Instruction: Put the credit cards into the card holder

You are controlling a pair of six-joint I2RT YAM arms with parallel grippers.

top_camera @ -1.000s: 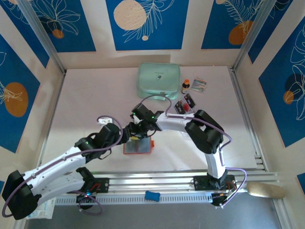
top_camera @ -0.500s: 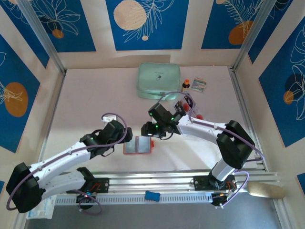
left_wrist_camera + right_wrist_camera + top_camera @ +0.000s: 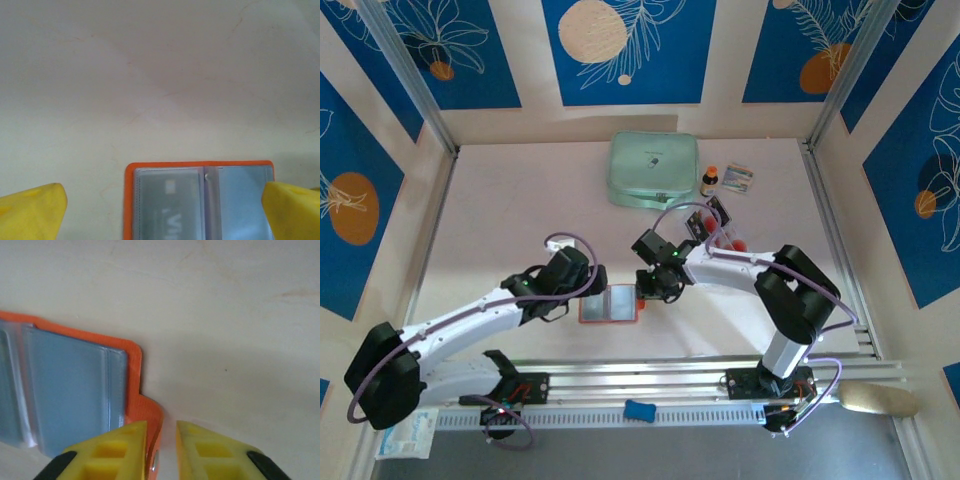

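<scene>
1. Now the right gripper [image 3: 161, 452], nearly closed, pinches the snap tab [image 3: 151, 417] of the open card holder [image 3: 75, 390].
2. The left gripper [image 3: 161, 200] gapes empty over the holder.
3. Loose credit cards [image 3: 717, 213] lie well beyond it.
4. Risk: tugging the tab may drag the unpinned holder.

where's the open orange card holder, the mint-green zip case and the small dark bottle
open orange card holder [image 3: 609, 305], top view, grey inside
mint-green zip case [image 3: 653, 170], top view, lid centre
small dark bottle [image 3: 709, 185], top view, body

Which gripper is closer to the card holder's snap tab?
Right. The right gripper straddles the snap tab; the left gripper hangs open over the card holder, away from the tab.
</scene>
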